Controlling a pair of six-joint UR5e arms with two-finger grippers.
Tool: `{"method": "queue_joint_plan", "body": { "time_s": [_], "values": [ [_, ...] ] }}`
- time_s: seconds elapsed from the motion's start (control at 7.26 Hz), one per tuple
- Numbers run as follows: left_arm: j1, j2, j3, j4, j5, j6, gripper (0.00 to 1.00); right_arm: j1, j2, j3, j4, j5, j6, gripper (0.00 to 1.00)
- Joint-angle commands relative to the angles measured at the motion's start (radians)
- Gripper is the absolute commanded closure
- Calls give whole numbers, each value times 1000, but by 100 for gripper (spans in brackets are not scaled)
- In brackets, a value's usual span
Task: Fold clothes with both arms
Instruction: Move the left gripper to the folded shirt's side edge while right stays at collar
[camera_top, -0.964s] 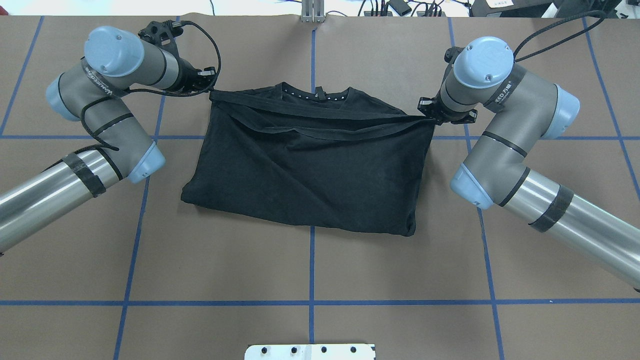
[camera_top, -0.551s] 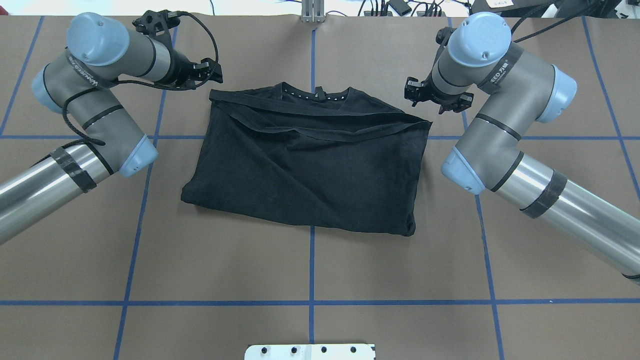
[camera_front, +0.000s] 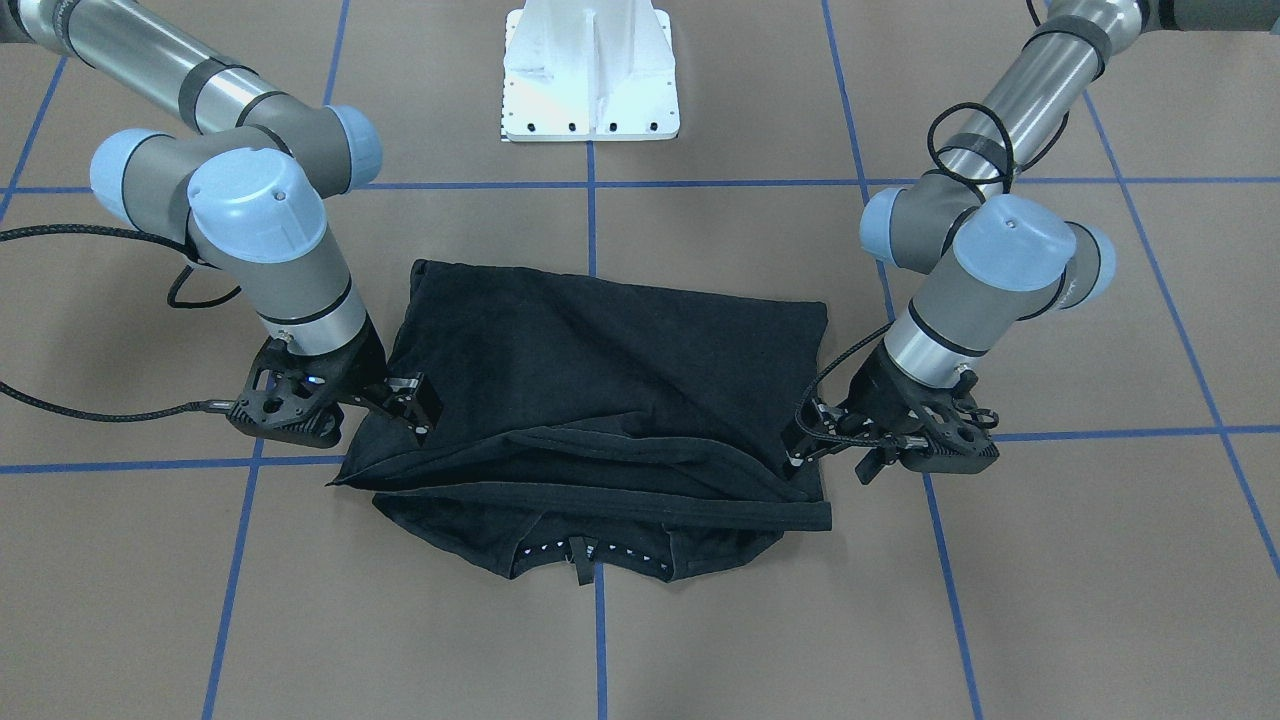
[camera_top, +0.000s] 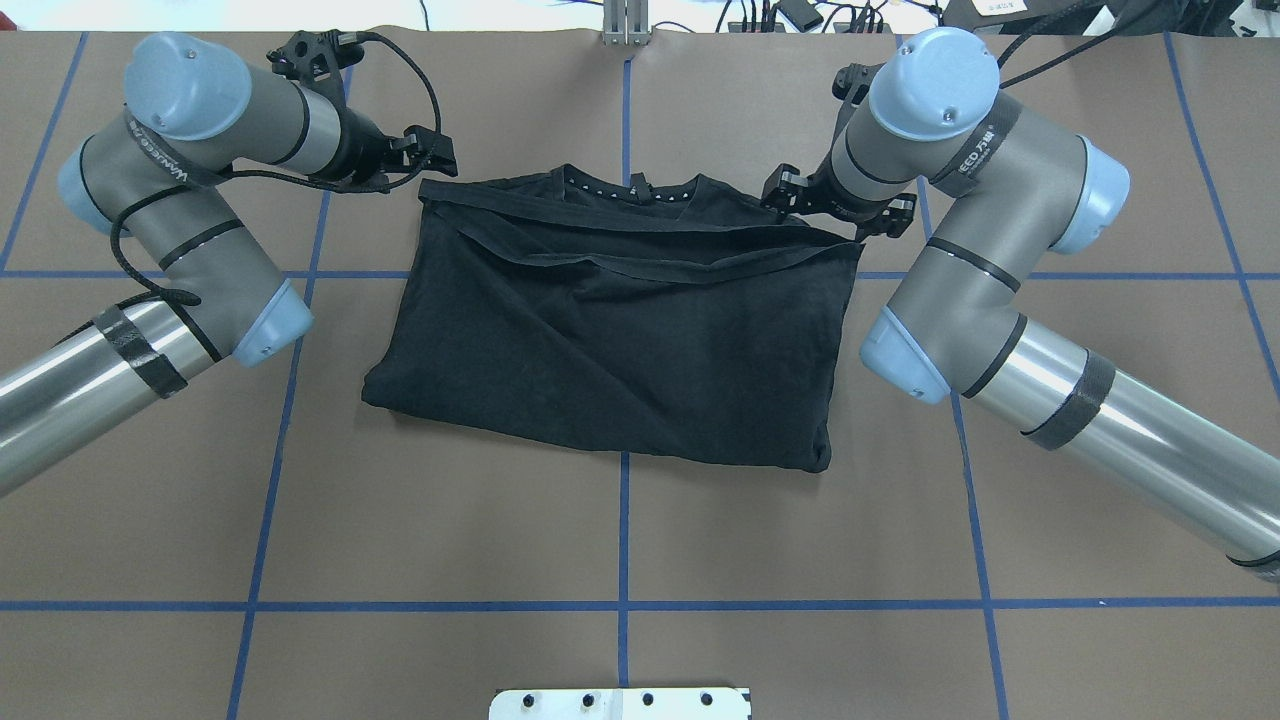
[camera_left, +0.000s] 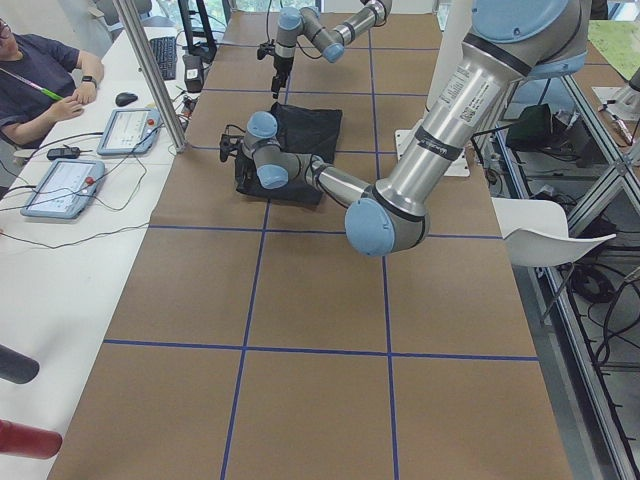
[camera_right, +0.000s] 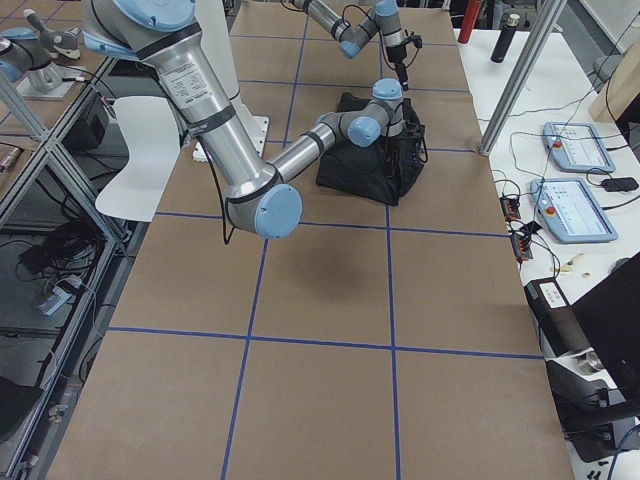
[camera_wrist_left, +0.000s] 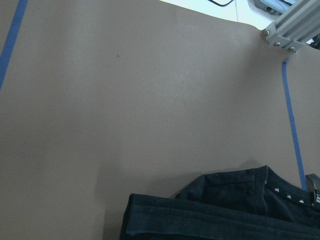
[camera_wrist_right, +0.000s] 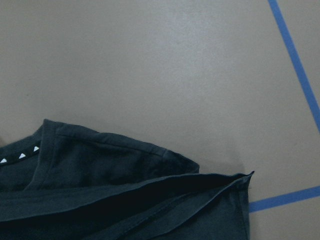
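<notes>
The clothes are one black T-shirt (camera_top: 620, 330) lying folded in half, plain side up, with its collar (camera_top: 632, 190) at the far edge. The same T-shirt (camera_front: 600, 380) shows in the front-facing view, with a doubled hem band across it. My left gripper (camera_top: 432, 152) hovers open just off the far left corner, touching no cloth. My right gripper (camera_top: 785, 192) hangs open over the far right corner, holding nothing. Facing the robot, the left gripper (camera_front: 812, 440) is on the right and the right gripper (camera_front: 412, 402) on the left. Both wrist views show cloth (camera_wrist_right: 125, 195) and table, no fingers.
The brown table carries a blue tape grid (camera_top: 624, 605). The white pedestal base (camera_front: 590, 70) stands on the robot's side. An aluminium post (camera_top: 625, 20) and cables line the far edge. A person (camera_left: 40, 80) sits at a side desk with tablets (camera_left: 125, 130).
Both grippers have let go of the T-shirt's far corners and risen. The right one has since shifted inward over the far right corner. The left has edged back toward its corner.
</notes>
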Motion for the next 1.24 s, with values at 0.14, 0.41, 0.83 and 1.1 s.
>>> {"method": "queue_joint_plan", "body": {
  "time_s": [0.14,0.41,0.83,1.1],
  "values": [
    [75,170,-210,8,-31,-2,0,-17,4,23,0,0,-16,2],
    [137,337,-359,2,-31,0,0,-17,-3,26,2,0,-34,2],
    [236,376,-362,-10,-16,-5,0,-17,-6,26,2,0,-37,2],
    [249,394,-360,-38,-16,-9,4,-17,-6,26,3,0,-37,2]
  ]
}}
